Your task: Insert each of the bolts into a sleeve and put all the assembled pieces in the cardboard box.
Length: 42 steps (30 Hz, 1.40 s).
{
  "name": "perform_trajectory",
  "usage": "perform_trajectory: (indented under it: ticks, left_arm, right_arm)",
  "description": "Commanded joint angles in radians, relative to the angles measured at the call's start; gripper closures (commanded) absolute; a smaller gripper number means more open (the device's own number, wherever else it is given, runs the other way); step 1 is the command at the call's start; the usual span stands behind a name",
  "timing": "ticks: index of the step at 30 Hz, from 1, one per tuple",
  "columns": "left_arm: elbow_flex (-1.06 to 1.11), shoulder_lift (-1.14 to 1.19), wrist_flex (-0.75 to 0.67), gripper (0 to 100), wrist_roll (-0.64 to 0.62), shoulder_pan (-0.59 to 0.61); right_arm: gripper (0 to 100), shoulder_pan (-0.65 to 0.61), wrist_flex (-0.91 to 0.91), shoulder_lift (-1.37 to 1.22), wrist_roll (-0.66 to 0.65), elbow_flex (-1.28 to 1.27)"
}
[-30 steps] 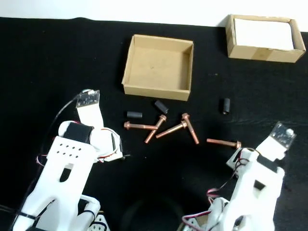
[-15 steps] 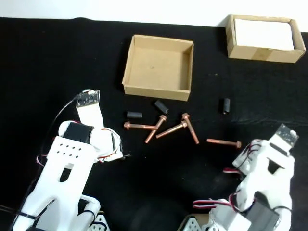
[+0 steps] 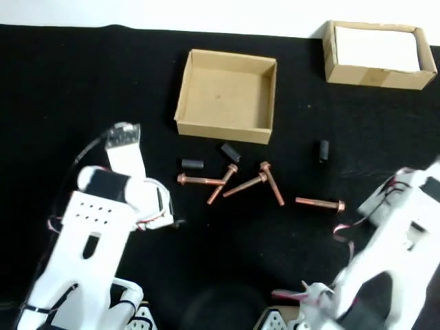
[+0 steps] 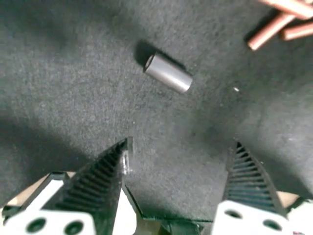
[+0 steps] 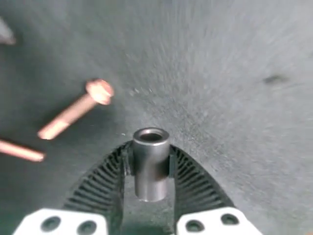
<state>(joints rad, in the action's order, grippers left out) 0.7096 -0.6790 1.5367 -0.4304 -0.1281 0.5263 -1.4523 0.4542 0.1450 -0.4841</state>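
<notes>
Black ribbed jaws of my right gripper (image 5: pixel 150 147) are clamped on a dark sleeve (image 5: pixel 150 169) held upright between them, with a copper bolt (image 5: pixel 73 110) lying on the cloth (image 5: pixel 234 73) just past it. My left gripper (image 4: pixel 181 144) stands spread wide above the cloth, a second sleeve (image 4: pixel 167 73) lying apart beyond its tips. Farther out, five bolts (image 3: pixel 244 185) lie scattered mid-table, three loose sleeves (image 3: pixel 192 164) behind them, and the cardboard box (image 3: pixel 221 130) sits beyond, well apart from both arms.
</notes>
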Motion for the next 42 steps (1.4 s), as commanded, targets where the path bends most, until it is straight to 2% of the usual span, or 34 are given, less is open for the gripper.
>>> perform_trajectory:
  ticks: [1, 4, 9, 13, 16, 20, 23, 28, 33, 39, 42]
  left_arm:
    - [-0.124, 0.002, 0.052, 70, 0.005, -0.031]
    - [-0.170, 0.051, 0.051, 70, 0.002, -0.082]
    - [-0.334, 0.312, 0.057, 70, -0.086, -0.111]
    - [-0.565, 0.559, 0.149, 70, -0.037, -0.205]
    - [-0.774, 0.731, 0.210, 70, 0.155, -0.286]
    - [-0.969, 0.918, 0.210, 70, 0.522, -0.331]
    - [-1.098, 1.013, 0.213, 70, 0.634, -0.363]
    - [-1.313, 1.124, 0.216, 70, 0.907, -0.441]
    - [-1.465, 1.219, 0.216, 70, 1.163, -0.545]
    - [-1.557, 1.314, 0.201, 70, 1.551, -0.650]
    - [-1.632, 1.395, 0.077, 70, 1.649, -0.693]
  right_arm:
    - [99.1, 0.008, -0.077, 0.142, -0.008, 0.113]
    - [99.1, 0.039, -0.134, 0.223, -0.063, 0.120]
    - [99.1, 0.124, -0.197, 0.367, -0.107, 0.116]
    - [99.1, 0.202, -0.214, 0.435, -0.178, 0.097]
    - [99.1, 0.317, -0.137, 0.447, -0.232, 0.025]
    - [99.1, 0.499, -0.016, 0.447, -0.324, -0.067]
    - [99.1, 0.602, 0.090, 0.447, -0.379, -0.145]
    - [99.1, 0.733, 0.320, 0.447, -0.434, -0.305]
    - [99.1, 0.816, 0.506, 0.447, -0.480, -0.415]
    - [99.1, 0.863, 0.661, 0.447, -0.532, -0.481]
    - [99.1, 0.874, 0.714, 0.447, -0.555, -0.496]
